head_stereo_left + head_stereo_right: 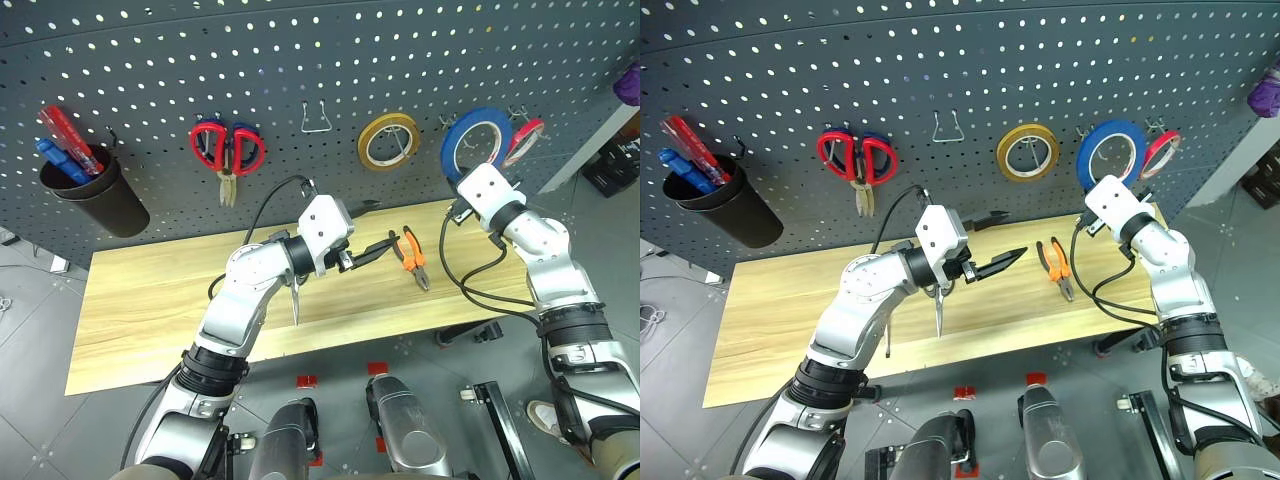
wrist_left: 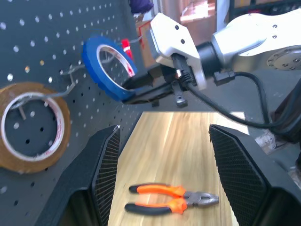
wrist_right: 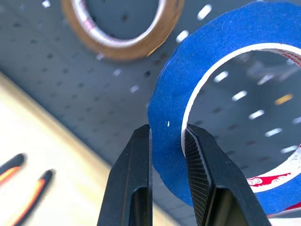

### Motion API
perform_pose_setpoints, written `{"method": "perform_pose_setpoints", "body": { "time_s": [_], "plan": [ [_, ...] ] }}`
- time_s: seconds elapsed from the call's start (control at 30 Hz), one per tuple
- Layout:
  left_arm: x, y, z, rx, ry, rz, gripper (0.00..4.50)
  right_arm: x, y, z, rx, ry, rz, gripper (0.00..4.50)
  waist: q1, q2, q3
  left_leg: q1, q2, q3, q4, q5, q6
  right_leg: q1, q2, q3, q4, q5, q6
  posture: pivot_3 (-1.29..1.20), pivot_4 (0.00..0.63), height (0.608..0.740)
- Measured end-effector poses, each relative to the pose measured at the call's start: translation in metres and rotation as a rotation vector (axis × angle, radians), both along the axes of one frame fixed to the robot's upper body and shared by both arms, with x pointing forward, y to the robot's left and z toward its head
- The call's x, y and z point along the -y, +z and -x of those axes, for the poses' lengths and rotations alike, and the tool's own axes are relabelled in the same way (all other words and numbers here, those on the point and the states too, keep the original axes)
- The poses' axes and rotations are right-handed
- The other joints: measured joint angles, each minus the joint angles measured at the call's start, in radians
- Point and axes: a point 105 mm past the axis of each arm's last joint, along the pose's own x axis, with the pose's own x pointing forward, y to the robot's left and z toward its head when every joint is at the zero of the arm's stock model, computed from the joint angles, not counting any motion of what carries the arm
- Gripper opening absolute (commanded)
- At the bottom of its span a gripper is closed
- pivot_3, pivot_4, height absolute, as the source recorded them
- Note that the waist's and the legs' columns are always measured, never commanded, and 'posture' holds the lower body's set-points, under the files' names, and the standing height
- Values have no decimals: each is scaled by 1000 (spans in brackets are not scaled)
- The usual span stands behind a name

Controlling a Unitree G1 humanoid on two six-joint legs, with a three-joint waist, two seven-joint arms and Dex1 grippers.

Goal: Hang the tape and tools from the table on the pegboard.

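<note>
The blue tape (image 1: 455,140) stands upright against the pegboard (image 1: 300,60) at the right, and a thin hook shows through its hole. My right gripper (image 3: 167,136) is shut on the tape's band (image 3: 211,47), one finger on each side. My left gripper (image 1: 378,225) hangs open above the table (image 1: 150,300) with nothing between its fingers (image 2: 106,165). The orange-and-black pliers (image 1: 412,258) lie on the planks just right of it. A slim screwdriver (image 1: 296,300) lies on the table, its handle hidden under my left arm.
On the pegboard hang a yellow-tan roll (image 1: 364,145), a red roll (image 1: 528,140) behind the blue one, red-handled scissors (image 1: 226,180) and an empty wire hook (image 1: 316,120). A black cup (image 1: 95,195) at the left holds red and blue marker pens.
</note>
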Motion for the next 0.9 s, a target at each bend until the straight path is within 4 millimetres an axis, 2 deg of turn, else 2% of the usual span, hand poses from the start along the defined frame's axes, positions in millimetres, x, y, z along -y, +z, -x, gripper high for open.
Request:
{"method": "perform_pose_setpoints", "body": {
  "time_s": [0.1,0.17,0.23,0.27,0.33,0.43,0.63,0.9],
  "plan": [
    [-18,-11,-2,-12,43,-59,3169,-1,-10,5,-43,0,-20,2947,-2,0,0,0,0,0,0,0,0,-1,0,0,1,0,0,-373,252,740],
    [-36,-20,-5,-18,80,-123,3169,-2,-21,12,-93,-12,-47,3596,-2,1,-1,0,1,0,0,0,0,-1,0,0,1,0,0,-379,251,740],
    [-64,-32,-8,-53,125,-195,3169,-9,-38,24,-190,-27,-101,4269,-3,2,-2,-1,1,0,0,0,0,-2,0,0,1,0,0,-386,249,740],
    [-74,-36,-9,-67,144,-213,3169,-13,-44,28,-227,-32,-126,4454,-3,2,-2,-1,1,0,0,0,0,-3,0,1,1,0,0,-386,249,740],
    [-93,-46,-9,-108,169,-261,3169,-26,-54,37,-305,-41,-192,4454,-3,2,-2,-2,1,0,0,0,0,-5,0,1,1,1,-1,-385,247,740],
    [-106,-54,-8,-150,172,-308,3169,-43,-57,40,-357,-86,-270,4454,-2,2,-5,-3,1,0,0,0,-1,-6,0,1,1,1,-2,-379,244,740],
    [-108,-56,-4,-178,134,-312,3169,-64,-88,34,-629,-258,-326,4454,-1,2,-8,-5,0,1,0,2,-3,-10,-1,2,2,2,-4,-373,241,740],
    [-105,-57,-3,-186,114,-313,3169,-54,-109,10,-762,-387,-321,4454,-19,2,-9,-5,0,2,-1,2,-3,-10,-1,1,2,3,-4,-369,239,740]
  ]
}}
